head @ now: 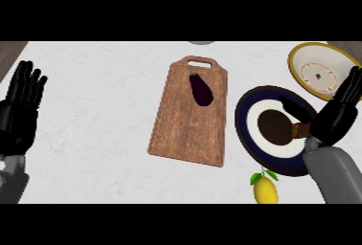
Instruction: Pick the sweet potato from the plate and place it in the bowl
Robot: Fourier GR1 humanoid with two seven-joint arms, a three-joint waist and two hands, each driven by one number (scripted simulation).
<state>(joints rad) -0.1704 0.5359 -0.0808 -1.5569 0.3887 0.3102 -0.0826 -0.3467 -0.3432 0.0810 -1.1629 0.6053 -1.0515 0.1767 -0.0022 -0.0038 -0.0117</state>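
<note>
The dark blue plate (247,115) with a white ring and a brown centre lies at the right of the counter. My right hand (333,117) hovers over its right side, fingers straight and pointing up toward the bowl, thumb spread over the plate. A small brown piece, the sweet potato (301,129), shows at the palm's left edge; the hand hides the rest of it. The yellow-rimmed bowl (302,53) with a white inside stands at the upper right, just beyond the fingertips. My left hand (20,107) rests open at the left edge, fingers up.
A wooden cutting board (185,129) lies in the middle with a dark eggplant (201,89) near its handle end. A lemon (265,190) with a green leaf sits below the plate, beside my right forearm. A grey object (201,42) peeks in at the top edge.
</note>
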